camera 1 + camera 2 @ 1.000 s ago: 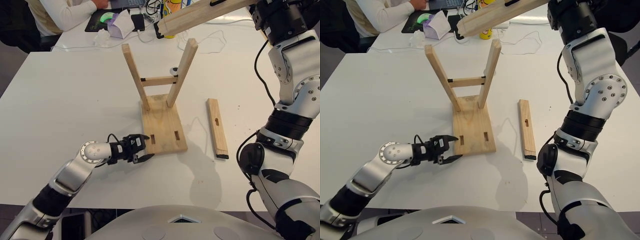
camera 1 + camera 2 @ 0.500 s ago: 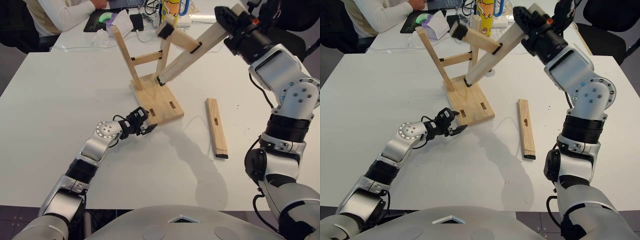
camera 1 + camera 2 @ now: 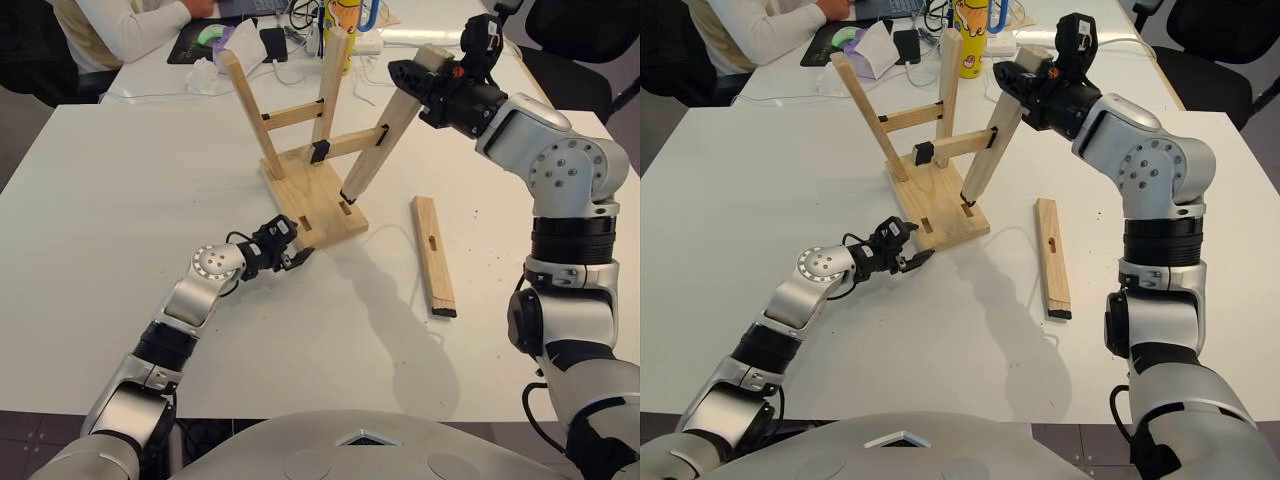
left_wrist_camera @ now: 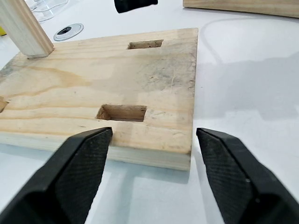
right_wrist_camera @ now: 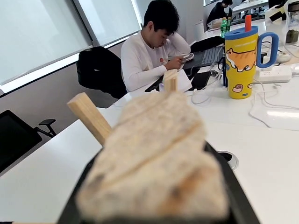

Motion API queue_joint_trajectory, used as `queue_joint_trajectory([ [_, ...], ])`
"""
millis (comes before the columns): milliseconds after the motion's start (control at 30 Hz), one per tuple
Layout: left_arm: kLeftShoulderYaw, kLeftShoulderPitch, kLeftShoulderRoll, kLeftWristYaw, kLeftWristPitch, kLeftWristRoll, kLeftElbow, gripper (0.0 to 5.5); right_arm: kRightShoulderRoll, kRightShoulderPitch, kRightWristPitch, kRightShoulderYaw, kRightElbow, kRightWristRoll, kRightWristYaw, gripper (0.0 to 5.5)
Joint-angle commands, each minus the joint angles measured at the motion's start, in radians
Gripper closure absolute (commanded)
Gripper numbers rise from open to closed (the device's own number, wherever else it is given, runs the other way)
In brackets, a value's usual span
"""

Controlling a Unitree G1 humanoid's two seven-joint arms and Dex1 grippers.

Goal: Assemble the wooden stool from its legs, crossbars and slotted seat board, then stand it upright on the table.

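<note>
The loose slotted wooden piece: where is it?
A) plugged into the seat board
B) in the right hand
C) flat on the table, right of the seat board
C: the loose piece lies flat on the table beside the seat board; the right hand grips a leg.

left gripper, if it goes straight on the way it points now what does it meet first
Most likely the seat board: its near edge, beside a slot, sits right ahead of the left gripper, between the open jaws.

Third leg [image 3: 400, 105] — lower now, tip at seat board [image 3: 320, 215] slot.
</note>
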Motion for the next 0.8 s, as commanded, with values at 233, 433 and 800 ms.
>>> queue_joint_trajectory([
  [233,0.011,0.027,-0.017,0.008,0.029,0.017,-0.027,2.16,0.085,0.015,-0.096,-0.008,0.103,-0.167,0.086,4.49],
  [433,0.018,0.029,-0.019,0.009,0.026,0.018,-0.028,2.16,0.113,0.018,-0.084,-0.064,0.039,-0.172,0.072,4.49],
  [800,0.022,0.022,-0.017,0.009,0.025,0.023,-0.024,2.16,0.132,0.045,0.014,-0.117,-0.015,-0.165,0.046,4.49],
])
